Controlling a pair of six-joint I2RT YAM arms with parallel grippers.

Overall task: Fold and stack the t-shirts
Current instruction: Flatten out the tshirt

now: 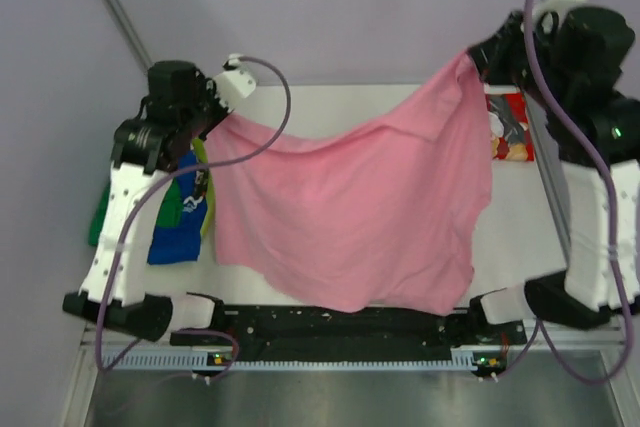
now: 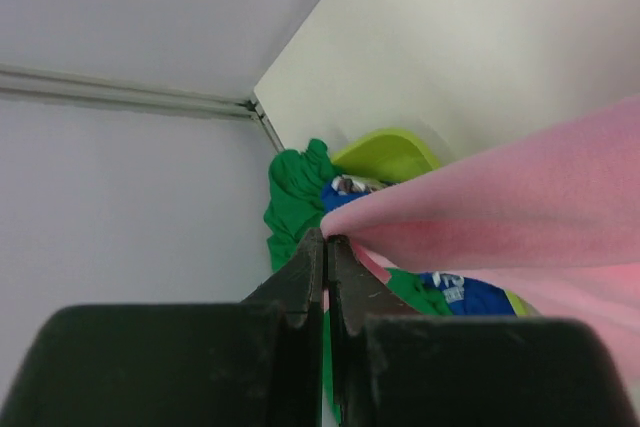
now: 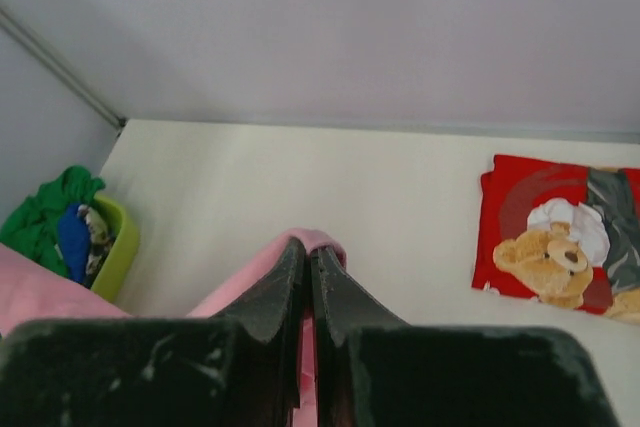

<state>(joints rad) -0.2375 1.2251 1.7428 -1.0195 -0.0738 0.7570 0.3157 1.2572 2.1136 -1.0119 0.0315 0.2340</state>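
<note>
**Soft, even light, with a blurred foreground**

The top view is bright and evenly lit from above, slightly soft all over, with a lilac cast on the walls. The pink shirt (image 1: 350,207) throws a faint, diffuse shadow along the near edge and right edge of the worktop (image 1: 330,107). In the wrist views the left gripper (image 2: 326,239) and right gripper (image 3: 308,247) are dark, close and out of focus. The far edge behind them looks sharper.
</note>
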